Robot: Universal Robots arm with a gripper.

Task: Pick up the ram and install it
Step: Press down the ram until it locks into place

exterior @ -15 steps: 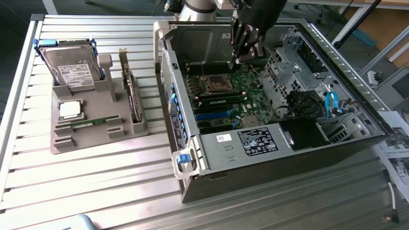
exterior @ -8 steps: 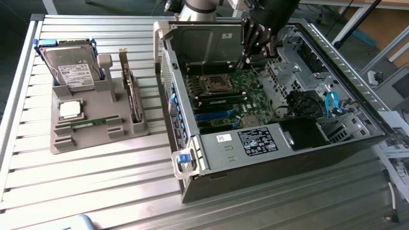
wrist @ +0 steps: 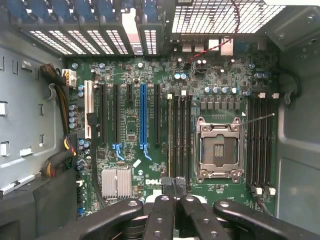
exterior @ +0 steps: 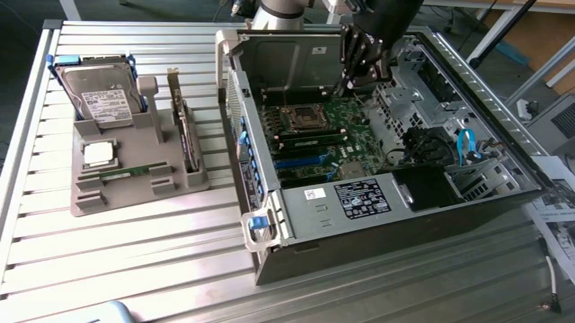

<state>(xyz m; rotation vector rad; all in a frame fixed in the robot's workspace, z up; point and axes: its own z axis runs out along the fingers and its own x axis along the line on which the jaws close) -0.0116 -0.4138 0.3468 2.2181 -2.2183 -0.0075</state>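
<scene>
The ram (exterior: 124, 173), a thin green stick, lies flat in a groove of the grey holder (exterior: 134, 202) on the exterior view's left, far from the arm. My gripper (exterior: 357, 79) hangs inside the open computer case (exterior: 395, 222), above the motherboard (exterior: 332, 145). In the wrist view the gripper (wrist: 175, 192) is shut, its black fingertips meeting with nothing held. Right past the tips run the long black memory slots (wrist: 180, 135), beside the open processor socket (wrist: 219, 149).
The holder also carries a hard drive (exterior: 99, 94), a square silver processor (exterior: 99, 153) and an upright expansion card (exterior: 184, 134). A green stick (exterior: 310, 141) sits in a slot by the socket. Case walls, drive cage (exterior: 297, 60) and cables (exterior: 465, 145) surround the gripper.
</scene>
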